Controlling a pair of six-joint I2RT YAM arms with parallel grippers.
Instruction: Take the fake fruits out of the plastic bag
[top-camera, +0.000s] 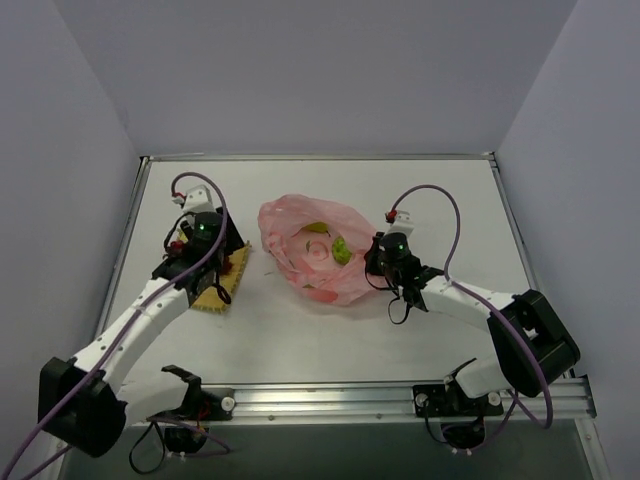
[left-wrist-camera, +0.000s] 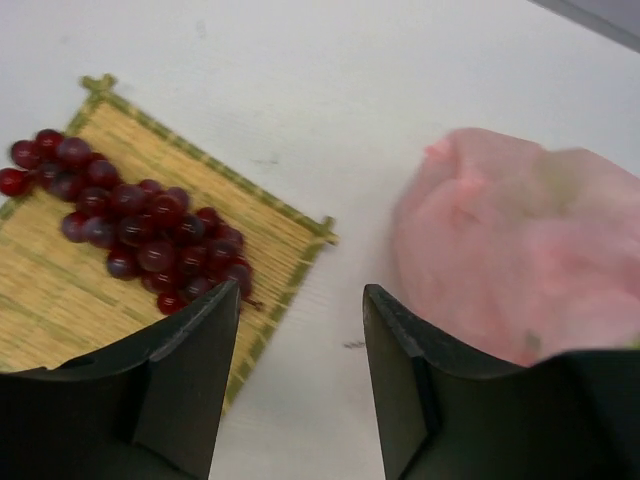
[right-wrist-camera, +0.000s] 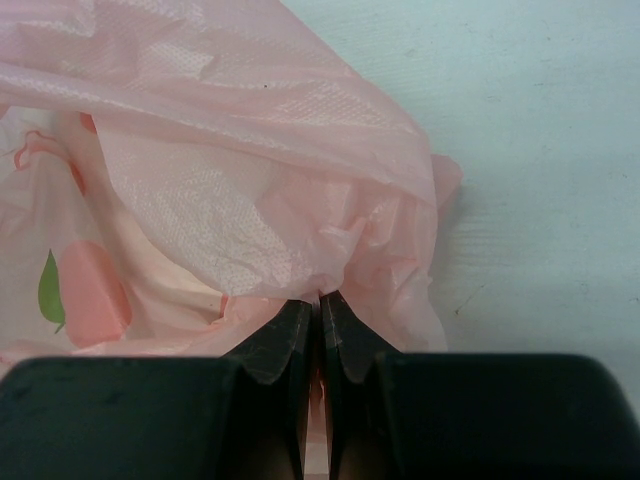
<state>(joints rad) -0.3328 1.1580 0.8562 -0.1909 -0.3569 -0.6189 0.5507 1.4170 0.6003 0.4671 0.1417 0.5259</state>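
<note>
— What do we see at the left fingers (left-wrist-camera: 298, 295)?
— We find them standing apart with nothing between them. One is over the edge of the yellow woven mat (left-wrist-camera: 60, 290) and the other is over bare desk (top-camera: 300, 340). The dark red grape bunch (left-wrist-camera: 140, 225) lies on that mat, just ahead of them.
— And the right fingers (right-wrist-camera: 320, 300)?
— We see them pressed together on a fold of the pink plastic bag (right-wrist-camera: 250, 150), with a strip of its film caught between them.
— Where do we place the bag?
— Crumpled around the middle of the desk, a little toward the far edge. In it we make out a green fruit (top-camera: 341, 250) and a yellowish piece (top-camera: 318, 228).
— And the mat?
— Toward the desk's left edge, beside the bag but apart from it. We see bare desk between the two.
</note>
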